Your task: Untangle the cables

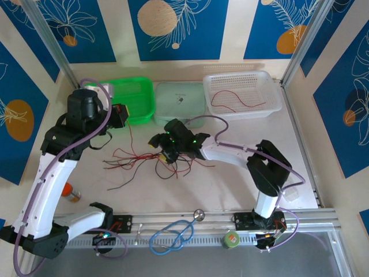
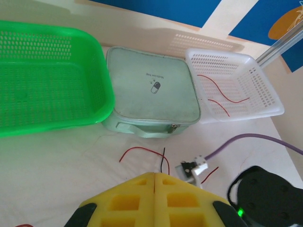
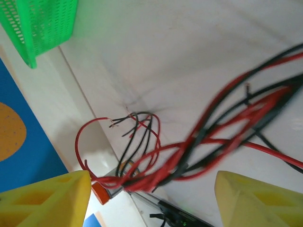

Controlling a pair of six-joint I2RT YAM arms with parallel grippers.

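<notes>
**Top view.** The cables lie as a loose red and black tangle in the middle of the desk, spread mostly from left to right. The right fingers are low over the right part of the tangle, so the right arm is the nearer one. The left fingers are toward the far left corner, just beside the green basket. One thin strand runs from the tangle up to them. More red strands lie apart in the white basket at the far right corner.

**Left wrist view.** The left fingers are pressed together. A hair-thin red line in the seam between them looks like a pinched strand. Past the tips, a red and black piece of the cables curves on the desk, on the near side of the pale green pouch. The pouch carries a small pill symbol and a line of print too small to read. No other writing can be made out.

**Right wrist view.** The right fingers are spread wide and grip nothing. The cables cross the gap between them, slanting from beside the lower left finger up toward the right edge, and loose ends curl off to the left. I judge that a close straight down would catch several strands at once. Picking out one strand depends on which side of this slanting band the fingers come down on.
</notes>
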